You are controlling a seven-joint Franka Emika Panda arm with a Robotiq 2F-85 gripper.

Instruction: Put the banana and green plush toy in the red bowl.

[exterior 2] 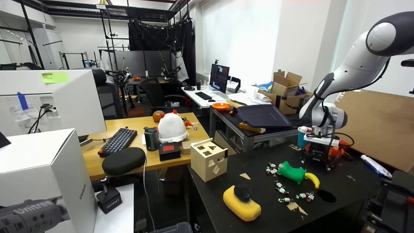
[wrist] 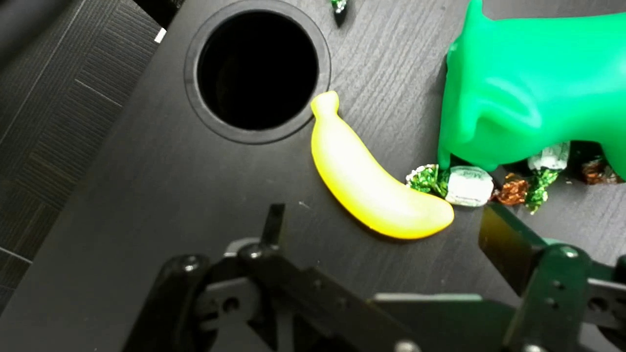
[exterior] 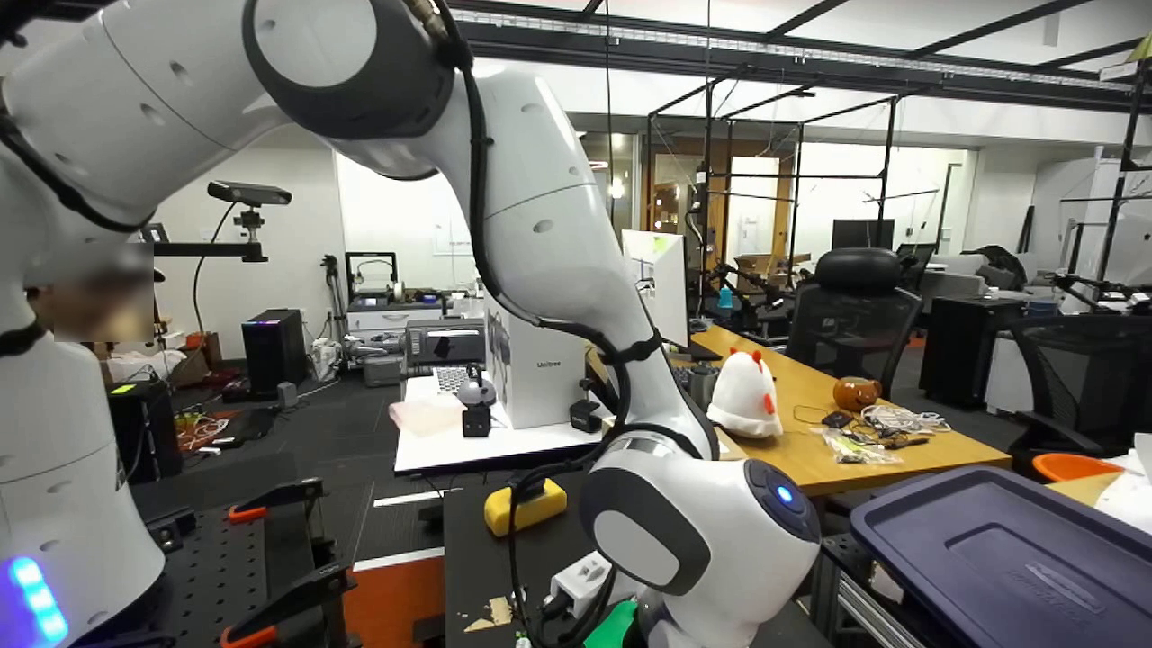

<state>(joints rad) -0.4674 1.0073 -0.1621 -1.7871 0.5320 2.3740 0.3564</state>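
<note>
The yellow banana lies on the black table, beside the green plush toy. In the wrist view the banana is in the middle, its stem at the rim of a round hole. The green toy is at upper right, smooth and shiny. My gripper is open and empty, its fingers spread below the banana, one to either side. In an exterior view the gripper is low behind the banana. A red-orange thing is partly hidden behind the gripper; I cannot tell whether it is the red bowl.
Several wrapped candies lie around the toy. The round table hole is beside the banana. A wooden block with holes and a yellow block with a black top stand nearer the edge. A teal cup and marker are behind.
</note>
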